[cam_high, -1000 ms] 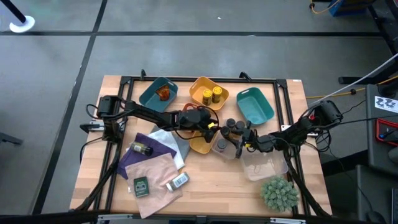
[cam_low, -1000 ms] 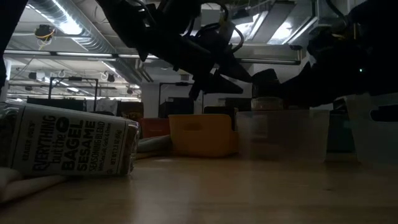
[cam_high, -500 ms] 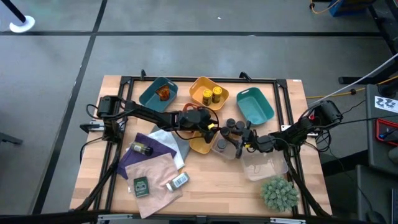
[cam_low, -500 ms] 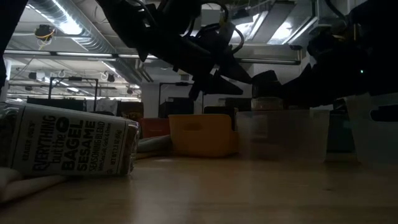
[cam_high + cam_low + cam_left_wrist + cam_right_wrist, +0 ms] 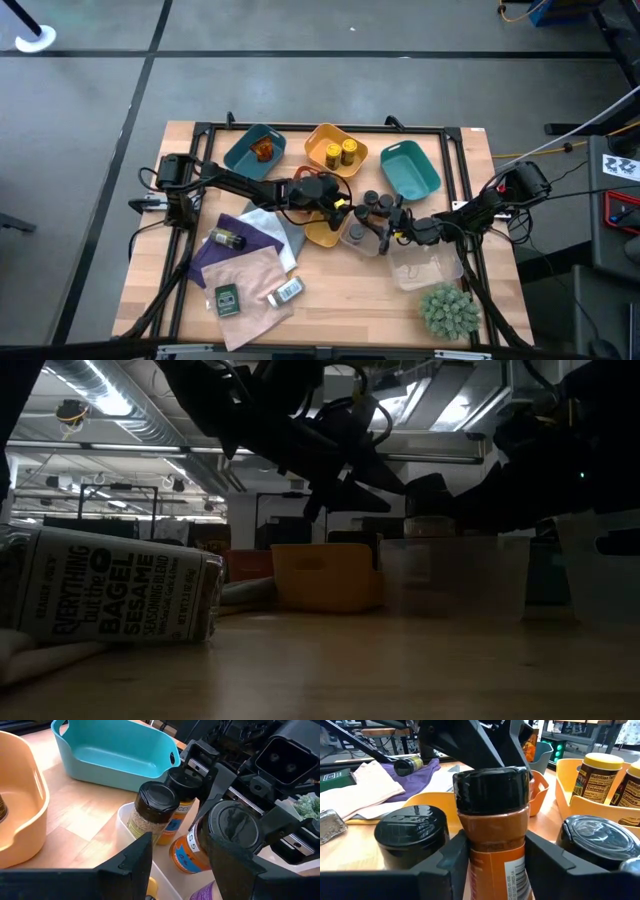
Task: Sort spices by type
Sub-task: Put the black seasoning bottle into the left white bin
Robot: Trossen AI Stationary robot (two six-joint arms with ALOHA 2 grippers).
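An orange spice jar (image 5: 492, 835) with a black lid, beside teal tray (image 5: 112, 750).

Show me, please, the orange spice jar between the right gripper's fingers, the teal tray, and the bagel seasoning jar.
orange spice jar (image 5: 492, 845), right wrist view, its body.
teal tray (image 5: 107, 752), left wrist view, inner floor.
bagel seasoning jar (image 5: 110, 595), low view, its label.

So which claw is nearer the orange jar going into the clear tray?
Right. The right claw has its fingers on both sides of the orange jar; the left claw sits just behind it, over the same clear tray.
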